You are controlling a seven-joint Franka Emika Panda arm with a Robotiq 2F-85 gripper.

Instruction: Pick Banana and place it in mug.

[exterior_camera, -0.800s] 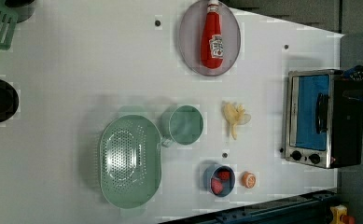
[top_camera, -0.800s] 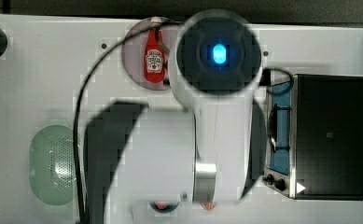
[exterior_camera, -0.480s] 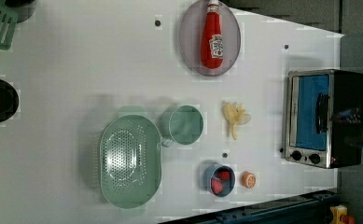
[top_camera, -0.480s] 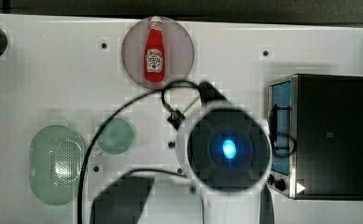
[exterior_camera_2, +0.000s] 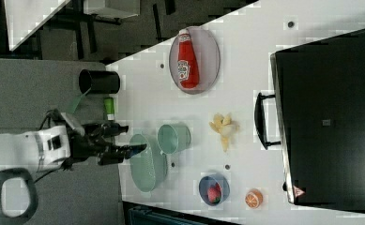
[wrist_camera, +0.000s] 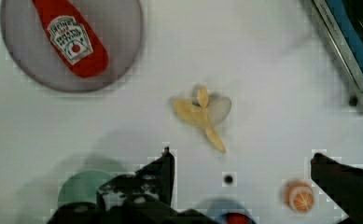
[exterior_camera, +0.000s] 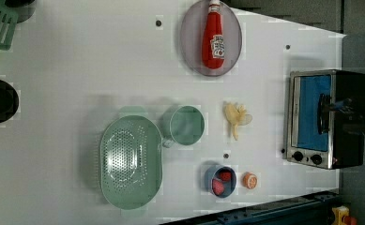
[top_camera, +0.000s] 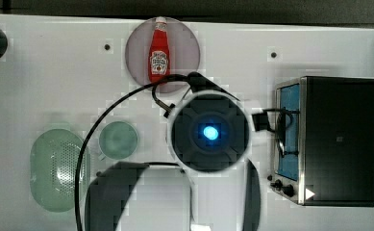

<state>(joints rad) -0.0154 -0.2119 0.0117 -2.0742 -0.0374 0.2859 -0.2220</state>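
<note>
A: Where's the banana (exterior_camera: 236, 119)?
B: Lying loose on the white table (exterior_camera: 77, 61), nothing touching it. In the left view it sits between the mug (exterior_camera: 186, 125) on its left and the toaster oven (exterior_camera: 324, 118) on its right, apart from both.

A: And the mug?
B: Upright, with nothing in it that I can see, its handle toward the perforated green bowl (exterior_camera: 130, 161), which stands right beside it.

A: What else is near?
B: In the left view, a grey plate (exterior_camera: 189, 37) with a ketchup bottle (exterior_camera: 213, 39) lying on it is above the banana. Below it are a small blue bowl (exterior_camera: 220, 180) of red fruit and an orange half (exterior_camera: 250, 180).

A: The gripper (wrist_camera: 242, 161)?
B: In the wrist view its two dark fingers (wrist_camera: 163, 170) stand far apart, wide open and holding nothing. The banana lies on the table beyond the fingertips, clear of them.

A: The arm?
B: In the top view its round body (top_camera: 209, 131) with a blue light covers the patch of table between the mug and the oven. In the right view a black cup (exterior_camera_2: 99, 81) stands at the table's far left edge.
</note>
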